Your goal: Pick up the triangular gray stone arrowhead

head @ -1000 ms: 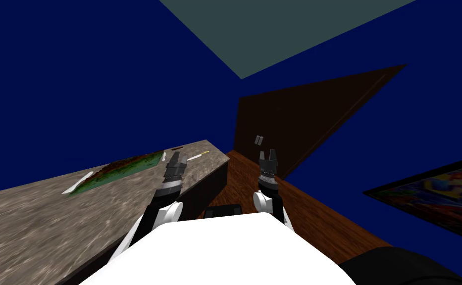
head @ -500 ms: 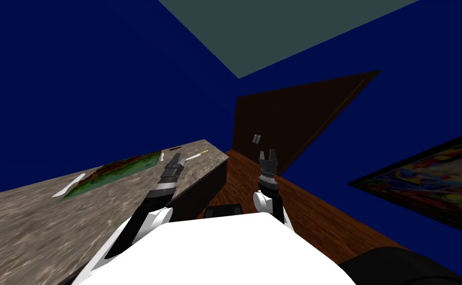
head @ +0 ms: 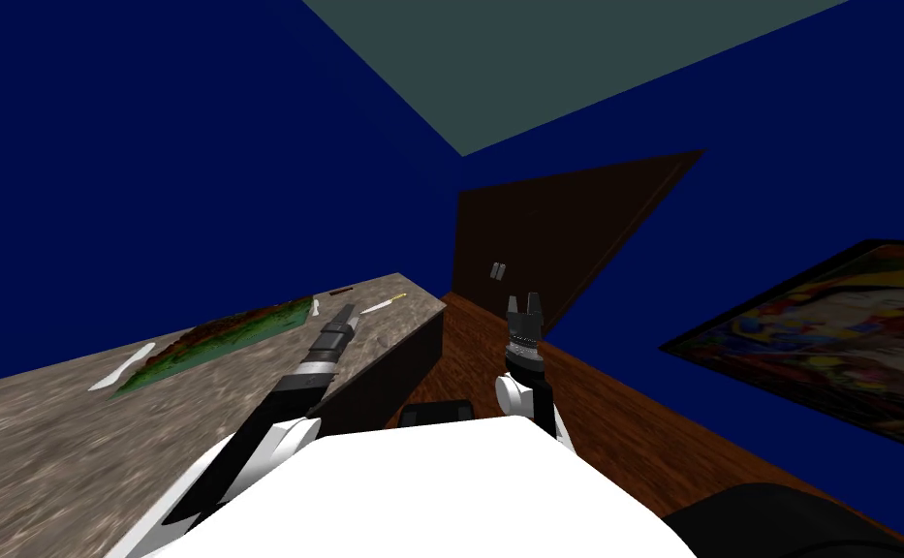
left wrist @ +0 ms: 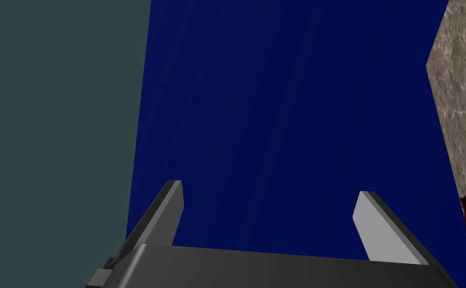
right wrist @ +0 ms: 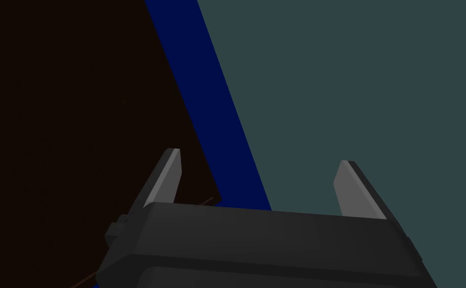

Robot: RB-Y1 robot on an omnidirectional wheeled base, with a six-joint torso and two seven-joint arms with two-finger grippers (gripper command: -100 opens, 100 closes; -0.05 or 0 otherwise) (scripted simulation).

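a mottled stone-look table (head: 72, 436) runs along the robot's left under dark blue walls (head: 149, 145). on it lie a green and brown mat (head: 227, 334), a long white piece (head: 122, 367) at the mat's near end, a knife with a white blade and yellow handle and a small red-brown thing (head: 343, 291). a small gray piece near the table's front edge may be the arrowhead, but it is too small to tell. the left pincer (head: 348, 311) reaches low over the table near it, fingers spread. the right pincer (head: 524, 302) points up over the wooden floor (head: 634, 426), also spread.
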